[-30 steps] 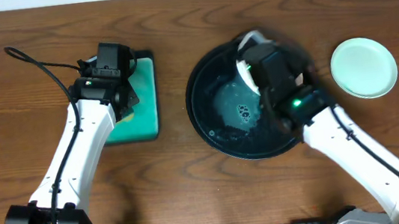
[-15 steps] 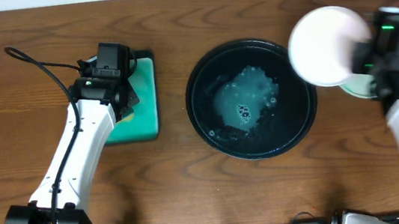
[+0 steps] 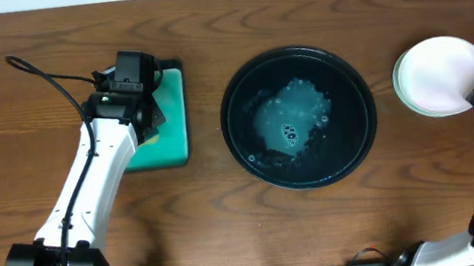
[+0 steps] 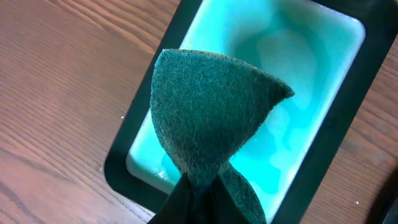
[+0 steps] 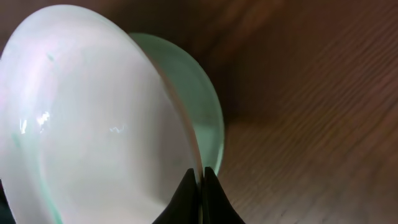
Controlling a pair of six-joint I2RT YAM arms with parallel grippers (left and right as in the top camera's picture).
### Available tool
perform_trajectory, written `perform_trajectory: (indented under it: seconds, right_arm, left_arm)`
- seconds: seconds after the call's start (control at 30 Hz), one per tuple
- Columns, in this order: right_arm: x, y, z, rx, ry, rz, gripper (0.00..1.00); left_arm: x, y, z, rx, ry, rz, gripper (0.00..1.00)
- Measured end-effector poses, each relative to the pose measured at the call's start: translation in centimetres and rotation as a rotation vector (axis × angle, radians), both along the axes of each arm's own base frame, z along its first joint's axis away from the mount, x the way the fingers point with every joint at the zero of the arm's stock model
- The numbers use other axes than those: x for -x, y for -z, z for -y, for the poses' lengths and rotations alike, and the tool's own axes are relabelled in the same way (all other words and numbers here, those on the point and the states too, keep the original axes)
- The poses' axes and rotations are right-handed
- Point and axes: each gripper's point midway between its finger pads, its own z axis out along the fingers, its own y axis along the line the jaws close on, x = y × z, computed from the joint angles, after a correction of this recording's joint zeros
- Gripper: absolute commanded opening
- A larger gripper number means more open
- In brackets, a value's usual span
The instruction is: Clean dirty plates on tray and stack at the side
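The tray (image 3: 241,155), a large black round dish with foamy water in its middle, lies at the table's centre with no plate in it. My right gripper (image 5: 202,177) is shut on the rim of a white plate (image 5: 99,124), held tilted just above a pale mint plate (image 5: 202,106) that rests on the table. From overhead the held plate (image 3: 443,72) covers most of the mint plate (image 3: 405,96) at the far right. My left gripper (image 4: 200,190) is shut on a green scouring sponge (image 4: 211,118) and hangs over the teal rectangular tray (image 4: 311,81).
The teal rectangular tray (image 3: 172,131) sits left of the black dish, under the left arm (image 3: 98,167). A black cable (image 3: 42,74) runs across the table's far left. Bare brown wood surrounds both dishes.
My right gripper has lifted the white plate out of the black tray and carried it right, over the mint plate. The left arm and its sponge have not moved.
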Motion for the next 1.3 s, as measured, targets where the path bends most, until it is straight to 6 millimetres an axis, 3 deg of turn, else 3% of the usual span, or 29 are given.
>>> perform_trajectory:
  seconds: [0.13,0.23,0.27,0.3,0.33,0.43,0.57,0.73,0.83,0.93,1.1,1.2,1.27,1.3]
  right_arm:
    - [-0.5,1.7,0.2,-0.028,0.008,-0.007,0.01]
    - [-0.9,1.8,0.5,-0.021,0.013,0.008,0.01]
    - [-1.0,1.6,0.6,-0.016,0.013,0.017,0.07]
    - [-1.1,1.5,0.7,-0.012,0.015,0.023,0.31]
    - [-1.2,1.5,0.7,-0.011,0.013,0.026,0.44]
    - [-1.3,1.4,0.6,-0.017,0.016,0.031,0.54]
    - [-1.1,1.6,0.4,-0.032,0.017,0.024,0.83]
    - [-0.5,1.3,-0.3,-0.068,0.031,0.01,0.99]
    - [-0.4,-1.8,-0.7,-0.053,0.038,0.066,0.99]
    - [-0.1,-7.2,-1.9,-0.008,0.024,0.161,0.99]
    - [1.1,-14.4,-6.1,0.049,-0.047,0.285,0.99]
    - [1.8,-17.5,-9.4,0.074,-0.12,0.342,0.99]
    - [2.3,-18.7,-11.4,0.082,-0.169,0.363,0.99]
    - [2.5,-19.3,-12.6,0.088,-0.199,0.375,0.99]
  left_arm:
    - [-0.1,0.0,0.0,0.001,0.0,0.006,0.07]
    - [-0.1,-0.1,0.0,0.001,0.0,0.006,0.08]
    - [-0.2,-0.1,0.0,0.001,0.0,0.007,0.07]
    - [-0.2,-0.1,0.0,0.002,0.0,0.008,0.07]
    - [-0.2,-0.1,0.0,0.002,0.0,0.011,0.07]
    - [-0.4,-0.2,0.1,0.004,0.0,0.019,0.07]
    - [-0.5,-0.2,0.1,0.004,0.0,0.021,0.07]
    - [-0.7,-0.3,0.1,0.013,-0.018,0.036,0.07]
    - [-1.2,-0.2,0.2,0.019,-0.022,0.059,0.07]
    - [-1.9,0.9,-0.2,0.019,-0.034,0.06,0.07]
    - [-3.6,3.7,-0.6,0.03,-0.054,0.044,0.08]
    - [-4.6,5.7,-0.3,0.046,-0.051,0.036,0.17]
    - [-5.1,7.0,0.0,0.051,-0.046,0.026,0.31]
    - [-5.2,7.5,0.1,0.053,-0.044,0.021,0.43]
